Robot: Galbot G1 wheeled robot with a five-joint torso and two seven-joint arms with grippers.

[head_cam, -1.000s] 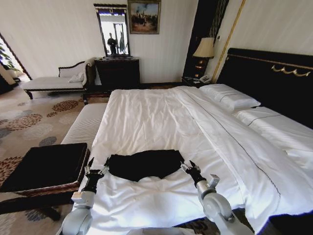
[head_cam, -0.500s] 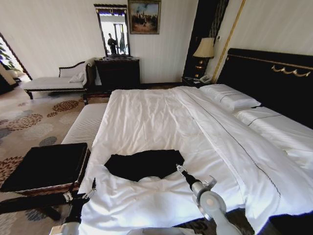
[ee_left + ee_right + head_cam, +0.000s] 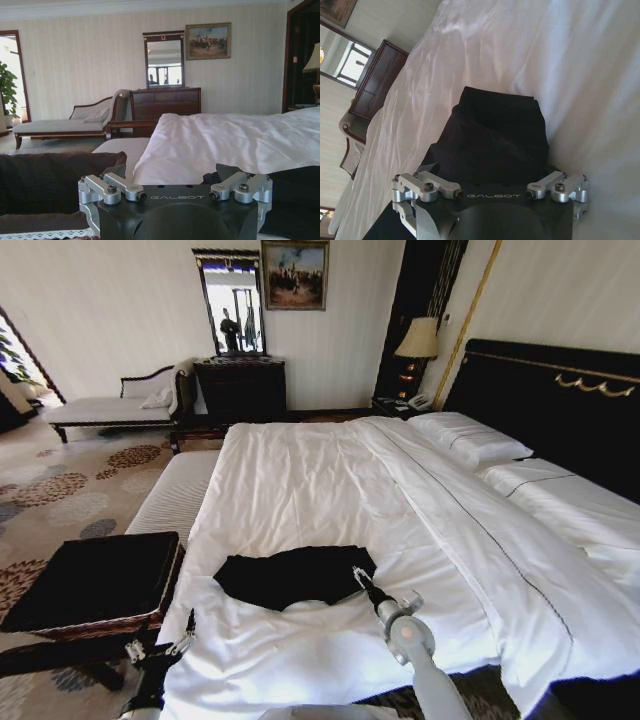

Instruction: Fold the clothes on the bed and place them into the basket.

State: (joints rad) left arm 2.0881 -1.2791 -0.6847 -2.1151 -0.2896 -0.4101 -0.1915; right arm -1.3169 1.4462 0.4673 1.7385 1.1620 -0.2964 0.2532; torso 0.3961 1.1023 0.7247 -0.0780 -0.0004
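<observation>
The folded black T-shirt [image 3: 295, 575] lies on the white duvet [image 3: 330, 480] near the bed's foot, my right gripper [image 3: 360, 580] touching its four o'clock edge, jaws open, my left gripper [image 3: 160, 650] low at seven o'clock, beside the black-lined wicker basket [image 3: 90, 585], jaws likewise open

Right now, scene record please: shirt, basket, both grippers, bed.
shirt: black T-shirt, folded, lying on the white duvet near the foot of the bed
basket: wicker basket with black lining, on the floor side to the robot's left of the bed, holding no shirt
left gripper: low beside the bed's near left corner, off the shirt
right gripper: at the shirt's right edge
bed: white duvet, pillows at the black headboard
</observation>
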